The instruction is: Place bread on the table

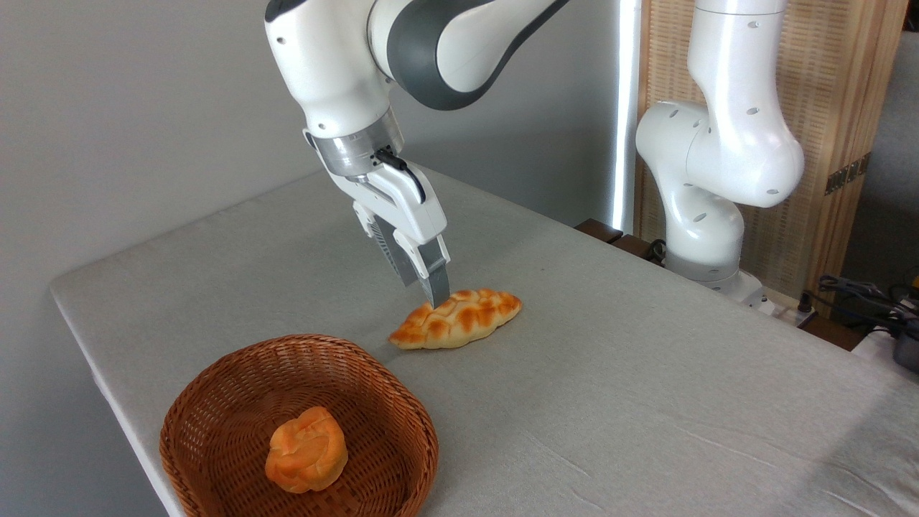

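Bread [458, 318] lay flat on the table [646, 373], directly under the pincer [436, 289], whose fingertips came down at the loaf's back edge, near its middle. From my screen I couldn't tell whether the jaws were clamped on the crust, merely touching it, or already parted; both grey fingers showed clearly, one partly behind the other.

What worried me: if the jaws had not fully let go, lifting the arm could drag the loaf along or tip it, and it might roll toward the basket [215, 424], which sat just in front of and to the left of the pincer. A sideways pull instead of a straight rise could also snag the bumpy crust and push the loaf across the wrinkled cloth.

My count: one braided loaf, one round bun [306, 450] in the basket in front of the pincer, one wicker basket, one table, one arm with one pincer.
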Controlling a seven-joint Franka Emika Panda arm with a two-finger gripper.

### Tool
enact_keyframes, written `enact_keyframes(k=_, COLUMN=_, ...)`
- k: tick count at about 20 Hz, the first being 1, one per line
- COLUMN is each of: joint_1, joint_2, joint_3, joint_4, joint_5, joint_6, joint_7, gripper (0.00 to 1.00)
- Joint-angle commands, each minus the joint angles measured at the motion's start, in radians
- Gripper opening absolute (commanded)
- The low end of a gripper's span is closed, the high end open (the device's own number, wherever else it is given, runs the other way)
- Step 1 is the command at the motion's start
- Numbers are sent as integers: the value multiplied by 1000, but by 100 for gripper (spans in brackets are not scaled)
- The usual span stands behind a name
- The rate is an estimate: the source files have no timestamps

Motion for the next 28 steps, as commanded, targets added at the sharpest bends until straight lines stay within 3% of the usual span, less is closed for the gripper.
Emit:
enact_keyframes(k=1, joint_1=-5, joint_2=-16, joint_3=29, joint_4=72, joint_5=-11, joint_6=3, joint_7=-12, gripper=100)
enact_keyframes(k=4, joint_1=15, joint_2=-16, joint_3=53, joint_4=169, joint_5=-14, joint_6=-13, joint_7=-9, gripper=100)
enact_keyframes(k=7, joint_1=145, joint_2=-16, joint_3=9, joint_4=237, joint_5=-45, joint_6=-13, joint_7=7, gripper=100)
enact_keyframes(k=8, joint_1=162, joint_2=-14, joint_3=6, joint_4=263, joint_5=-49, joint_6=-13, joint_7=16, gripper=100)
enact_keyframes(k=18, joint_1=165, joint_2=102, joint_3=7, joint_4=450, joint_5=-36, joint_6=-92, joint_7=25, gripper=100)
enact_keyframes(k=26, joint_1=165, joint_2=105, joint_3=15, joint_4=452, joint_5=-32, joint_6=-112, joint_7=60, gripper=100)
enact_keyframes(k=27, joint_1=165, joint_2=105, joint_3=14, joint_4=452, joint_5=-26, joint_6=-115, joint_7=60, gripper=100)
enact_keyframes(k=28, joint_1=164, joint_2=105, joint_3=9, joint_4=452, joint_5=13, joint_6=-115, joint_7=60, gripper=100)
